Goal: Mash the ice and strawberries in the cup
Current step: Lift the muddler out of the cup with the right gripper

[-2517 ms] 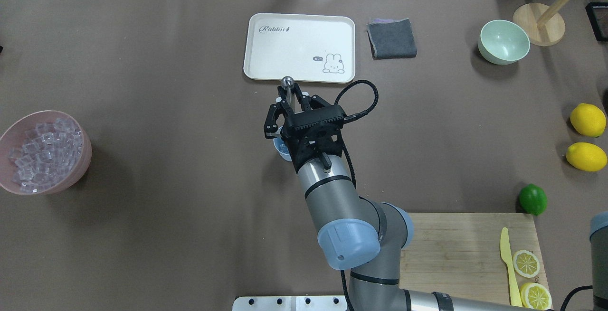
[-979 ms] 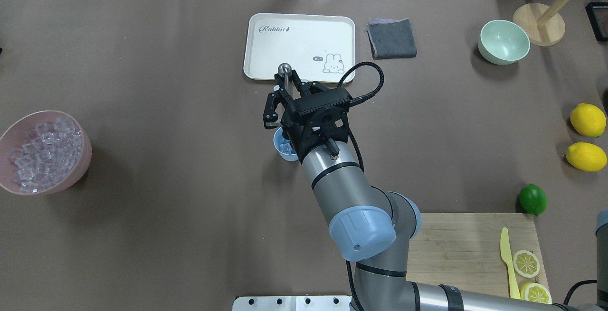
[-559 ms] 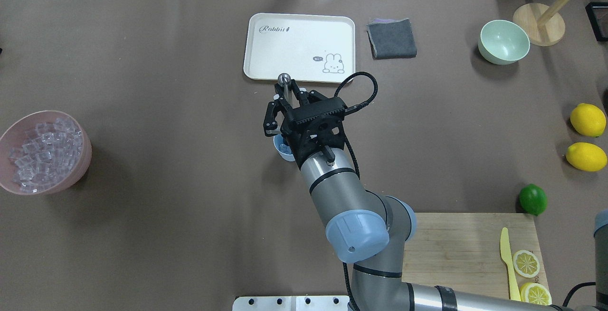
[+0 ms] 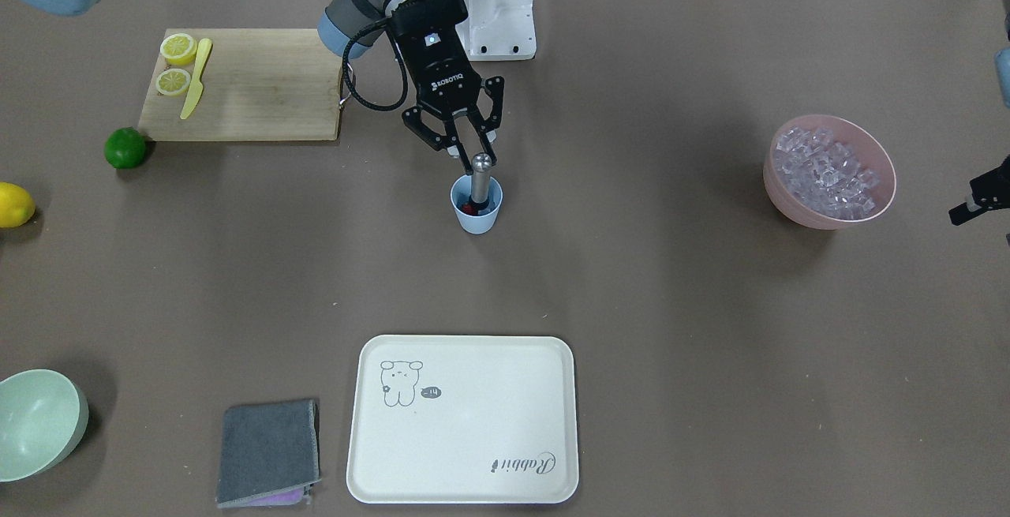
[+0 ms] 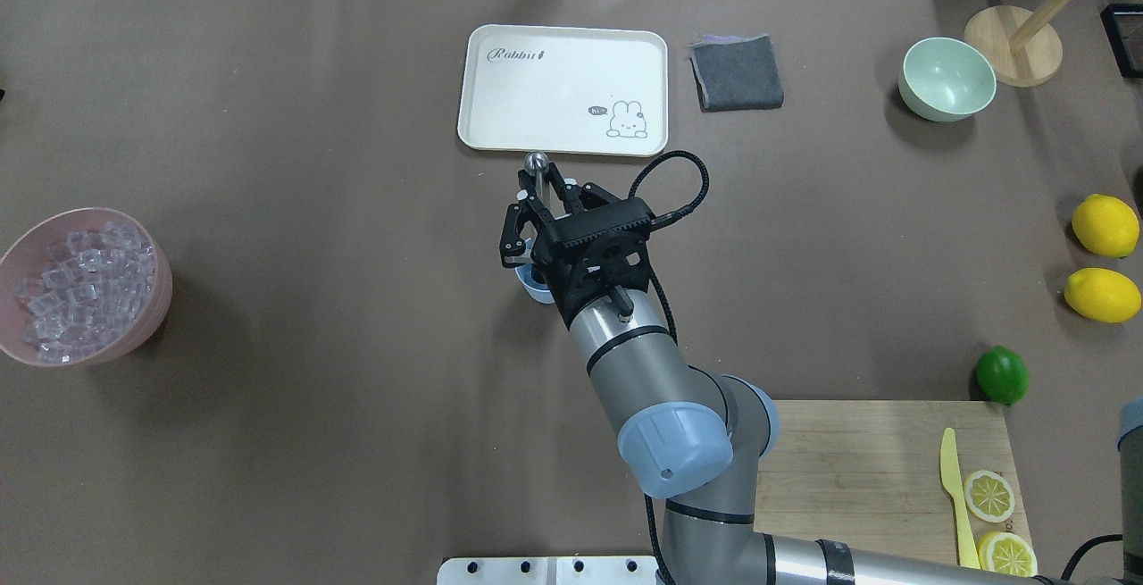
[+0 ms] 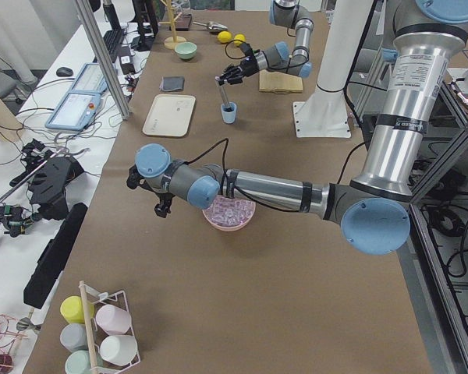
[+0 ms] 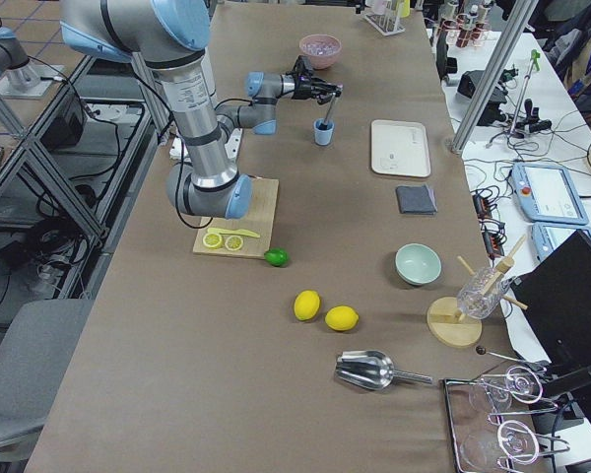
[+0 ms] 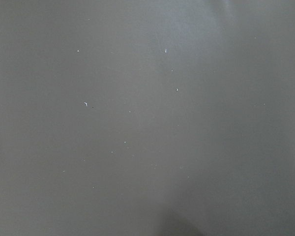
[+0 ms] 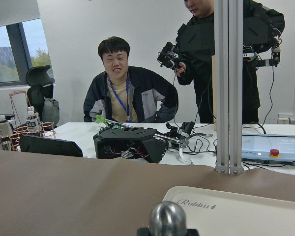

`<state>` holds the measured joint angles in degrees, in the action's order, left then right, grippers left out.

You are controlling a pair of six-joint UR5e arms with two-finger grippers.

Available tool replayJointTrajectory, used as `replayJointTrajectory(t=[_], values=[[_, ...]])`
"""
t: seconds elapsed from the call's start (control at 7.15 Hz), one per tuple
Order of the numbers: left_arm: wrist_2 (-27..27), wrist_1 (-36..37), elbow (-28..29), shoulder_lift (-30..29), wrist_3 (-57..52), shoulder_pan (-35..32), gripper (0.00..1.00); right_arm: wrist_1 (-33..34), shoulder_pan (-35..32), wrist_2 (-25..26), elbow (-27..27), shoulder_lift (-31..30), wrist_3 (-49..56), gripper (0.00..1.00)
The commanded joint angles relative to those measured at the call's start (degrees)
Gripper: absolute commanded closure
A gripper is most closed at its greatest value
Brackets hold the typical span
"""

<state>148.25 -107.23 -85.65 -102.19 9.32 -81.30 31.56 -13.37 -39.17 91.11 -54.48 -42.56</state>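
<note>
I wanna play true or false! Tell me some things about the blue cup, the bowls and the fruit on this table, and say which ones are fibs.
1. The small light blue plastic cup stands on the white rabbit tray. False: it stands on the brown table cover, apart from the tray.
2. The right pincer grips a silver metal masher with a round knob that stands in the cup. True.
3. The pink bowl is empty. False: it is full of clear ice cubes.
4. A small red strawberry shows inside the cup. True.
5. The round green lime lies on the wooden cutting board. False: it lies on the table cover beside the board.
</note>
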Motion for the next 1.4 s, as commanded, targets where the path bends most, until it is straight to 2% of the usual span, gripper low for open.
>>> replayJointTrajectory(t=[0.0,0.14,0.56,0.98,1.12,1.26], values=[[-0.07,0.00,0.14,-0.38,0.00,0.00,0.03,-0.80,-0.95,-2.82,4.21,-0.45,1.59,1.00],[0.02,0.00,-0.21,-0.47,-0.09,0.00,0.03,-0.45,-2.44,-5.46,8.16,-1.94,1.77,1.00],[0.11,-2.35,-0.57,-0.12,0.00,-0.09,0.03,-0.62,-9.46,-15.73,10.22,-3.18,0.11,1.00],[0.11,-2.99,-0.66,-1.16,-0.09,0.00,0.03,-0.53,-18.07,-25.58,11.28,-6.16,-6.82,1.00],[0.11,-2.99,-0.66,-1.78,-0.09,0.00,0.03,-0.45,-22.01,-30.48,11.28,-7.21,-9.54,1.00],[0.11,-4.29,-1.00,-1.78,0.17,0.00,0.03,0.08,-28.05,-39.93,10.67,-10.53,-14.00,1.00]])
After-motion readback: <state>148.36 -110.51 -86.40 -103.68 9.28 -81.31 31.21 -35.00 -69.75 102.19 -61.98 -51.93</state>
